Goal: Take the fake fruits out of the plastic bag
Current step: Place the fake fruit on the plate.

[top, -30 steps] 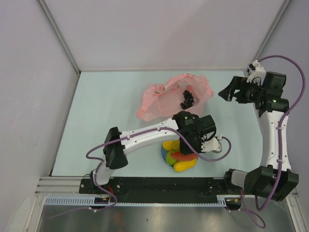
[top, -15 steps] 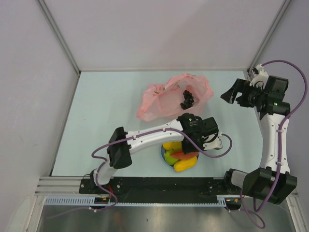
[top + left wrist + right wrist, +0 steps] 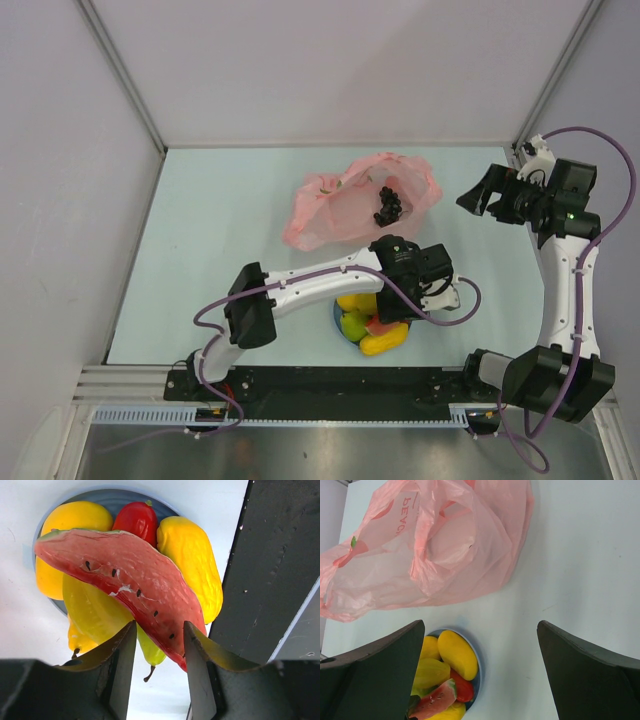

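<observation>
The pink plastic bag (image 3: 350, 200) lies at the back of the table, and a dark grape bunch (image 3: 388, 205) shows in its right part. The bag also fills the top of the right wrist view (image 3: 445, 545); no grapes show there. The red watermelon slice (image 3: 135, 585) rests on top of yellow, green and red fruits piled on a blue plate (image 3: 100, 497). My left gripper (image 3: 160, 630) is open just above the slice's near tip. The plate also shows in the top view (image 3: 338, 322). My right gripper (image 3: 475, 192) is wide open and empty, held high to the right of the bag.
The plate (image 3: 476, 655) holds a yellow mango (image 3: 456, 654), a red fruit (image 3: 139, 519) and a green-yellow pear (image 3: 150, 650). My left arm's wrist (image 3: 412, 265) covers part of the plate from above. Grey walls close the back and sides.
My left wrist has shifted slightly over the plate and more of the fruit pile shows. My right arm stayed almost still.
</observation>
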Tool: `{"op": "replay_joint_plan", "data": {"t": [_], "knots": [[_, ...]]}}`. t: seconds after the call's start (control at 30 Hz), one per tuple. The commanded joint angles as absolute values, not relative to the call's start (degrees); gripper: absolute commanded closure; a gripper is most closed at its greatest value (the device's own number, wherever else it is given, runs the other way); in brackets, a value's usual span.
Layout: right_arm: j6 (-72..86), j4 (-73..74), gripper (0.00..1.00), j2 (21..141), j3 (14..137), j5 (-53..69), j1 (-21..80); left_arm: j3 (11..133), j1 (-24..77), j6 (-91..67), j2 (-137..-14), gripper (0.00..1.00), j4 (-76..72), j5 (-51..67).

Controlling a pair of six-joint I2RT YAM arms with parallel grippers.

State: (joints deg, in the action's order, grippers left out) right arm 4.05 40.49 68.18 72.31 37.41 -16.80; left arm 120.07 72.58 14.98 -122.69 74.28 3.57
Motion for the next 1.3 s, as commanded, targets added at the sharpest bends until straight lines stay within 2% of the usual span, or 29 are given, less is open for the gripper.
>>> {"op": "replay_joint_plan", "data": {"t": [0.0, 0.03, 0.07, 0.1, 0.17, 0.2, 0.77, 0.8, 0.87, 0.9, 0.97, 1.0, 1.17, 1.27], "knots": [[4.3, 39.8, 0.00, 67.3, 72.0, 38.3, -17.1, 122.3, 72.3, 14.3, -122.6, 0.53, 74.6, 3.5], [4.3, 39.6, 0.00, 67.3, 72.0, 38.4, -17.1, 122.3, 72.3, 14.5, -122.6, 0.54, 74.6, 3.4], [4.3, 39.6, 0.00, 67.3, 71.8, 38.4, -17.2, 122.3, 72.3, 14.7, -122.6, 0.60, 74.8, 3.5], [4.5, 39.6, 0.00, 67.2, 71.7, 38.3, -17.2, 122.3, 72.3, 14.9, -122.5, 0.75, 74.7, 3.6], [4.5, 39.6, 0.00, 67.2, 71.7, 38.5, -17.2, 121.9, 72.3, 15.2, -122.4, 0.97, 75.0, 3.6], [4.5, 39.6, 0.01, 67.1, 71.7, 38.5, -17.2, 121.7, 72.2, 15.4, -122.2, 1.00, 75.1, 3.6], [5.4, 39.2, 0.00, 65.7, 69.8, 38.8, -17.8, 114.6, 71.6, 15.6, -118.1, 0.99, 76.6, 1.2], [5.4, 39.3, 0.00, 65.7, 69.8, 38.8, -17.8, 114.5, 71.5, 15.5, -118.4, 0.89, 76.5, 1.2], [5.5, 39.3, 0.00, 65.5, 69.7, 38.8, -17.8, 115.0, 71.5, 15.2, -118.6, 0.76, 76.6, 1.3], [5.4, 39.3, 0.00, 65.4, 69.7, 38.8, -17.9, 115.3, 71.3, 15.2, -118.6, 0.66, 76.5, 1.5], [5.4, 39.5, 0.00, 65.4, 69.7, 38.7, -18.0, 116.5, 71.2, 15.3, -118.6, 0.58, 76.5, 1.7], [5.3, 39.4, 0.00, 65.4, 69.7, 38.8, -18.0, 116.8, 71.0, 15.3, -118.5, 0.51, 76.4, 1.8], [5.4, 39.1, 0.00, 65.6, 69.6, 38.8, -18.2, 118.8, 70.6, 15.4, -118.4, 0.47, 76.9, 3.1], [5.8, 38.9, 0.00, 65.8, 69.6, 39.1, -18.4, 119.6, 70.2, 15.6, -117.9, 0.41, 77.0, 3.1]]}}
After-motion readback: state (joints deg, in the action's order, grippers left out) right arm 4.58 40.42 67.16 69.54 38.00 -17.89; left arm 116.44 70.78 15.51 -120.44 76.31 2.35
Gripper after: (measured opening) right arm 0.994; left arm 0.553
